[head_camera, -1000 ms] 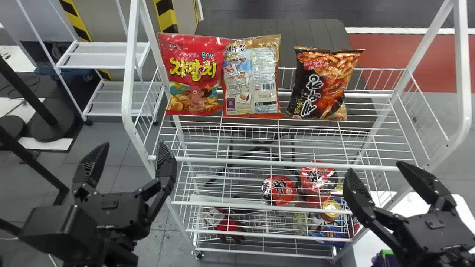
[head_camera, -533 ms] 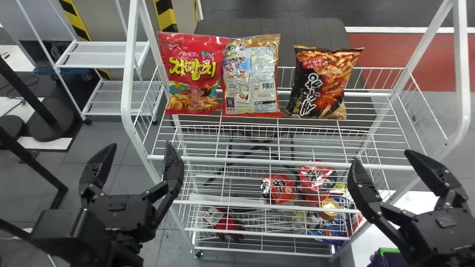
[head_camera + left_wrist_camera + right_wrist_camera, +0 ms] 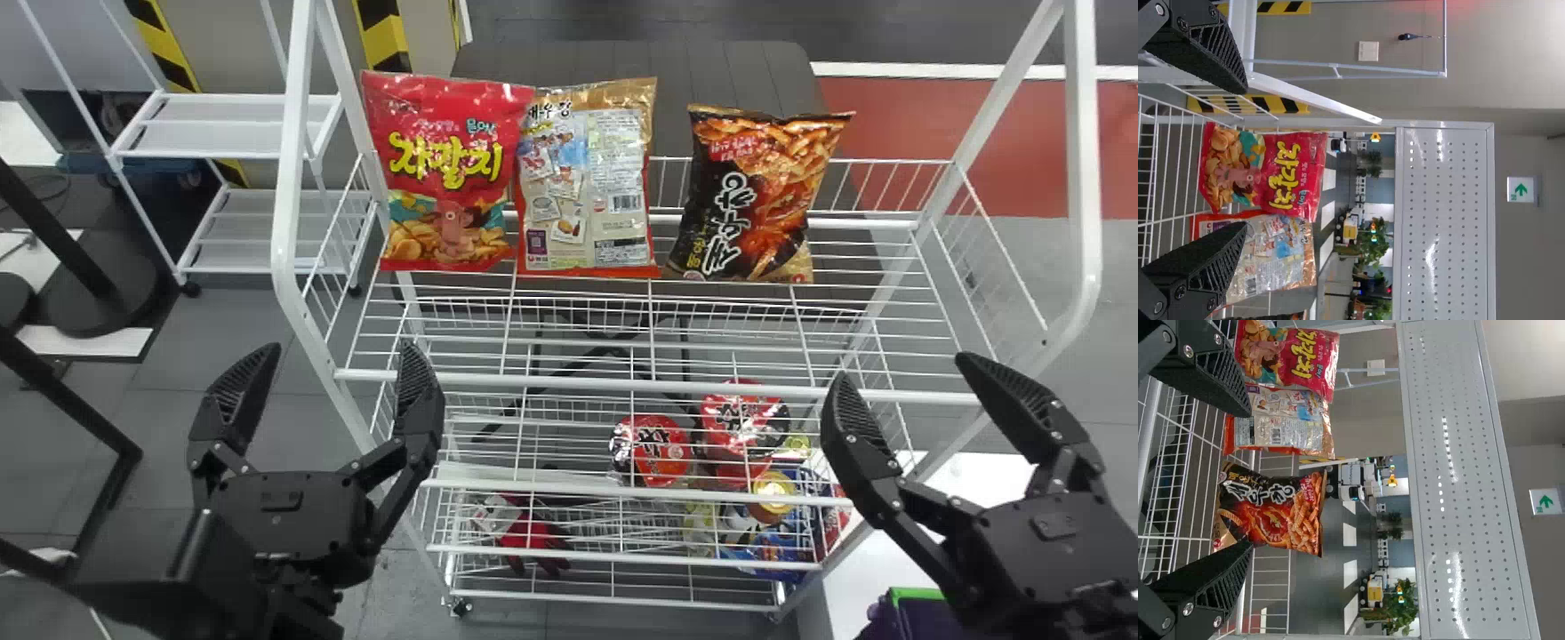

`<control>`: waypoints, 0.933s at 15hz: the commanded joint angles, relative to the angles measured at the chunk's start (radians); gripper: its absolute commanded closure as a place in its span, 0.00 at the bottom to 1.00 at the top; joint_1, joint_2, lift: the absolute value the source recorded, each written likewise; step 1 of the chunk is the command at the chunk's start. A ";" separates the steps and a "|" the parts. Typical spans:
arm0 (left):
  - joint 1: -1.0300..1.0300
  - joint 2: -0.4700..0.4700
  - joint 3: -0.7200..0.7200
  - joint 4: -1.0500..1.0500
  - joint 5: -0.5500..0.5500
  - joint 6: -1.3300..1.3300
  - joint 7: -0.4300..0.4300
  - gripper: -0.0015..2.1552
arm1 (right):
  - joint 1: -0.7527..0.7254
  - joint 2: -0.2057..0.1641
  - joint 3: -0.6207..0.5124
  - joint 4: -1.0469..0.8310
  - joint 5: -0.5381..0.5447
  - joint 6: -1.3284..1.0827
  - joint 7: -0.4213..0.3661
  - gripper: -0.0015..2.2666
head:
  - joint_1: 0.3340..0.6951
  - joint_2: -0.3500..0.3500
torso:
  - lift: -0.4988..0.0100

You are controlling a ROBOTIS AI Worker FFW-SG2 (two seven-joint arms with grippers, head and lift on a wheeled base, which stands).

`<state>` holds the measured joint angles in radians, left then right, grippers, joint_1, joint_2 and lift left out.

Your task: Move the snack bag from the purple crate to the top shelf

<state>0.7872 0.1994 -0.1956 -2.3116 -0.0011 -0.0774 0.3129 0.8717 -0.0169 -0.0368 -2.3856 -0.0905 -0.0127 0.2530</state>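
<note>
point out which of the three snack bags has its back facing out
The middle bag, gold at the top: it shows a barcode, while the red bag and the black bag show their fronts.

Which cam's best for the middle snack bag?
Head view: the middle snack bag shows nearly whole, only its left edge behind the red bag. Left wrist view shows it sideways, the left gripper covering part; right wrist view, sideways too, the right gripper covering less.
</note>
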 commanded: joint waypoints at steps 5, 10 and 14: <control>0.001 0.000 -0.016 -0.003 -0.010 0.000 0.006 0.05 | 0.004 0.000 0.000 -0.001 -0.012 -0.009 0.003 0.06 | 1.00 0.50 | 0.98; 0.001 0.000 -0.044 -0.002 -0.030 0.000 0.014 0.05 | 0.012 0.000 0.003 -0.003 -0.021 -0.031 0.015 0.06 | 1.00 0.49 | 0.98; 0.000 0.000 -0.065 -0.002 -0.040 0.000 0.021 0.05 | 0.015 0.002 0.014 -0.003 -0.038 -0.040 -0.006 0.06 | 1.00 0.47 | 0.98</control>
<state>0.7883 0.1994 -0.2510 -2.3133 -0.0362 -0.0774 0.3312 0.8848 -0.0161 -0.0297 -2.3884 -0.1246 -0.0502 0.2534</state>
